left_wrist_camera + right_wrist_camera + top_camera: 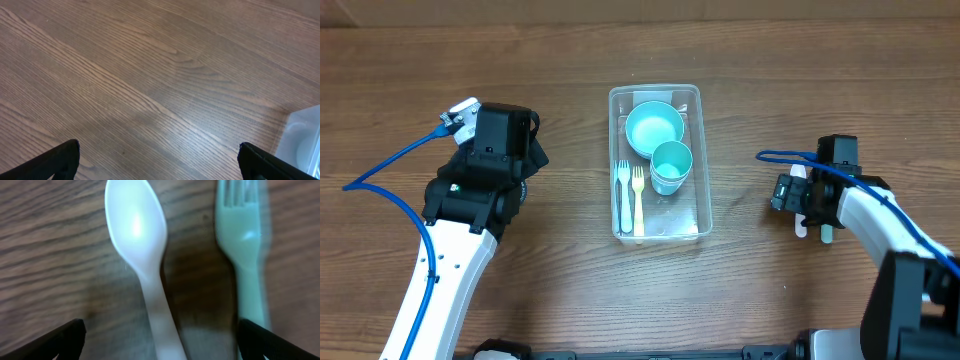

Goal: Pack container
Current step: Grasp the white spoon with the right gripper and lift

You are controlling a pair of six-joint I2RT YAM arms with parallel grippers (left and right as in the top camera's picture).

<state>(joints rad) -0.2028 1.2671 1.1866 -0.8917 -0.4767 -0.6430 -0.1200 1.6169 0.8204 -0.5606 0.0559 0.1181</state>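
The brown wood-grain table [570,300] lies under both claws. The clear plastic rectangular container [675,215] with rounded corners sits on it between the two claws, well apart from each. It is off to the right of the left claw [159,162] and off to the left of the right claw [162,342]. In the left wrist view one corner of the container [305,135] shows just beyond the finger on the right of that view.

The left claw is spread wide and has nothing in it; only bare wood shows between its black fingertips [65,160].

Inside the container, at the end farther from the arms' bases, rests a round teal plastic bowl [654,128]. A smaller teal plastic cup [671,165] lies tilted against it, on the side towards the right claw. Two pale plastic forks [630,198] lie side by side along the container wall that faces the left claw.

The right claw is also spread wide and grips nothing. It hangs over a white plastic spoon [136,225] and a pale green plastic fork [245,235], which lie side by side on the wood, apart from each other. The spoon's handle runs back between the fingertips [70,340]. The fork's handle runs back under the finger on the right of that view. Whether the claw touches either one cannot be told.
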